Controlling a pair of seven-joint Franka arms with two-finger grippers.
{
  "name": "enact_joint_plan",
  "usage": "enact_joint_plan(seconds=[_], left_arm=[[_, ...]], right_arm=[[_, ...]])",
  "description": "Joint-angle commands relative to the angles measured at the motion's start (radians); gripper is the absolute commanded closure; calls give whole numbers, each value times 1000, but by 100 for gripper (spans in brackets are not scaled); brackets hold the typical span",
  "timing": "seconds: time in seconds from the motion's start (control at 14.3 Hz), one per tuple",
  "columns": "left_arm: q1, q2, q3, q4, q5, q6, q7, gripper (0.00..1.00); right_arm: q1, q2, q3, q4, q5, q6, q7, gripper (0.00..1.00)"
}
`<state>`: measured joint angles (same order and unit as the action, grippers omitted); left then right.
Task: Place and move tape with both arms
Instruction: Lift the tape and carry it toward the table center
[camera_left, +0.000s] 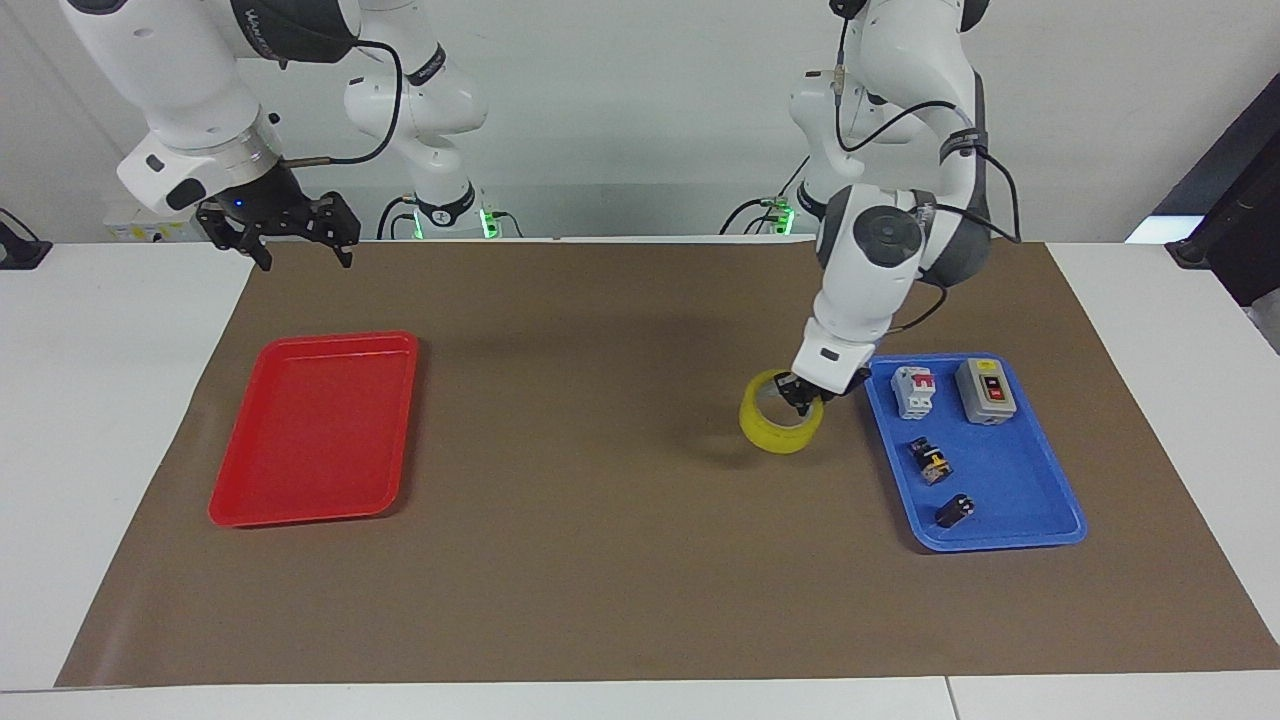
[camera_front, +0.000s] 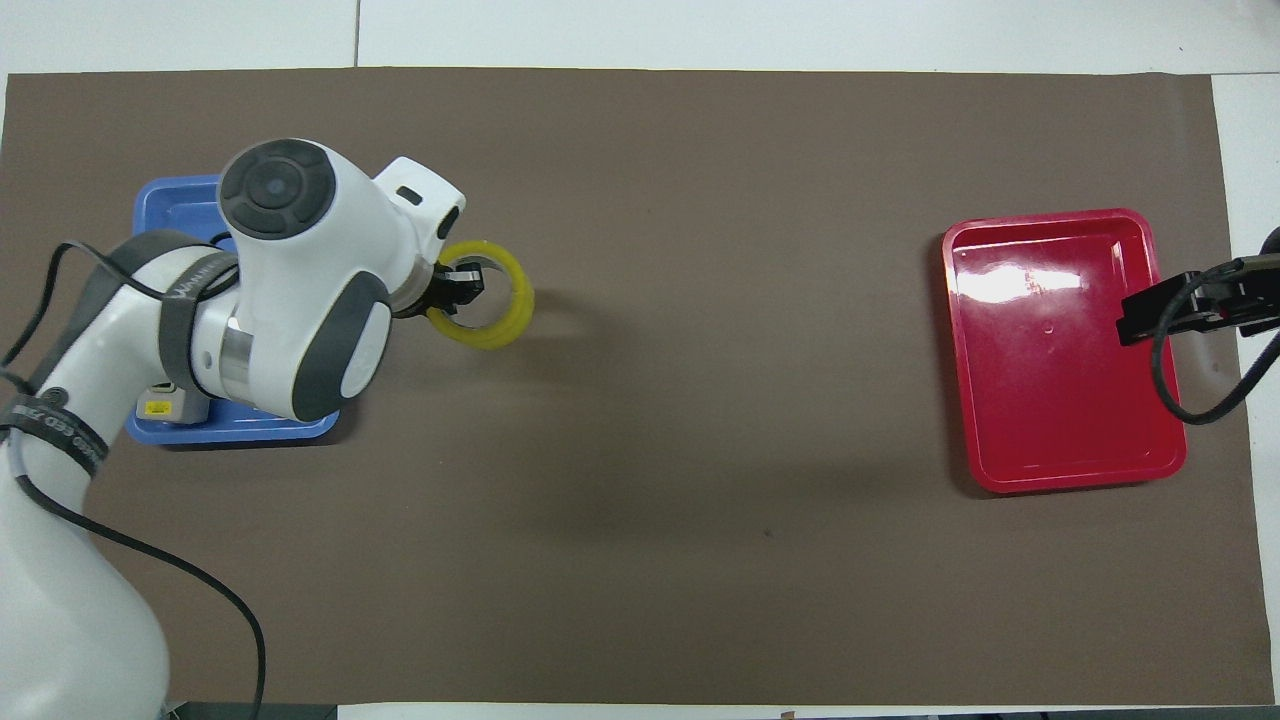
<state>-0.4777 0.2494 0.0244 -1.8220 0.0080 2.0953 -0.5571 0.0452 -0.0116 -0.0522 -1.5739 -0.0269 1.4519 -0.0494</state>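
Tape (camera_left: 780, 426) clamped in left end effector (camera_left: 802, 396), fingers pinched on the ring wall at the side twd the left arm's end, one finger inside the core, one outside. Roll hangs w/ hole axis roughly vertical, ring about level, maybe slightly tilted. It's up over bare brown mat (camera_left: 600, 560), just off the blue tray (camera_left: 1010, 535) on the tray's side twd tabletop middle; shadow under it on the mat suggests not yet set down, but contact is hard to call from facing view. Overhead view agrees: tape (camera_front: 486, 307) clear of the tray (camera_front: 165, 195), left end effector (camera_front: 462, 289) on its rim.

Key relation for nxt move: tape sits in the left-arm half of the tabletop, well apart from the red tray (camera_left: 315, 430) at the right arm's end. Right end effector (camera_left: 282, 230) hovers high by the red tray's outer long side, fingers spread apart, holding nothing, waiting. So left arm is the nearer one by far; right can't take it where it is.

Judgement: likely step = carry twd tabletop middle and put down so right arm can reach. Ring lying flat = right should come top-down, pinch the wall.

Other stuff in blue tray: breaker (camera_left: 914, 391), grey switch box (camera_left: 985, 391), two small black parts (camera_left: 930, 462) – untouched.
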Motion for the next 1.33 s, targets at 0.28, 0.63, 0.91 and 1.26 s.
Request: enact_joint_plan(seconds=[0.28,0.63,0.91,1.26], left_arm=[[-188,135,19,76,73,49,-180,100],[-246,179,16,70,89,83,-198,100],[-246,171,12,52,89,71,-198,50],[-173,-34,14,-45,89,14,-170,0]], right_arm=[[-19,-21,5,-26,12,15,-10,0],[-12,-22,3,-28,12,12,-12,0],[-10,-25,5,-29,12,-31,-49,0],[-7,-28,8,-64,36,76,-72,0]])
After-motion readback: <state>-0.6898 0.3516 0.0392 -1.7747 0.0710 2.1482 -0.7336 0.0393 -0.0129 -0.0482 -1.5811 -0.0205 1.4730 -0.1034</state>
